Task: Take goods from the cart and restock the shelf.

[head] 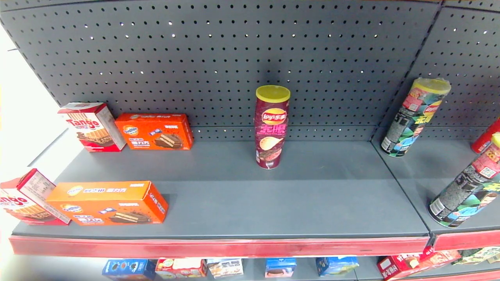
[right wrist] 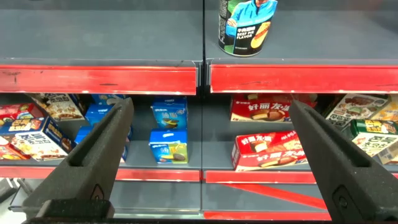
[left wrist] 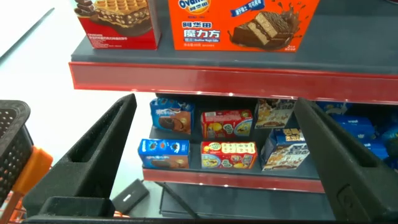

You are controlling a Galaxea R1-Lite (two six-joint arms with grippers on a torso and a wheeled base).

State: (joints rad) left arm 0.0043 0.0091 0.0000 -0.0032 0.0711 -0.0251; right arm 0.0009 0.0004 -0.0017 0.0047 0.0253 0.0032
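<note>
Hanging empty before the shelf (head: 273,203), left claw (left wrist: 214,102) and right claw (right wrist: 211,104) gape wide. The cart (left wrist: 12,143) stands near the shelf. Risk: careless placement could topple the shelf's upright chip can (head: 272,127).

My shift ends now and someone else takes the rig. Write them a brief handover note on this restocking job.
Left gripper: open, empty, facing the lower shelves.
Right gripper: open, empty, likewise.
Shelf: one maroon chip can upright mid-shelf; orange boxes at its left end.
A black mesh basket, likely the cart, sits beside the left gripper.
Done: nothing in hand; much of the shelf is bare.
Left: fetch goods from the cart and place them.
</note>
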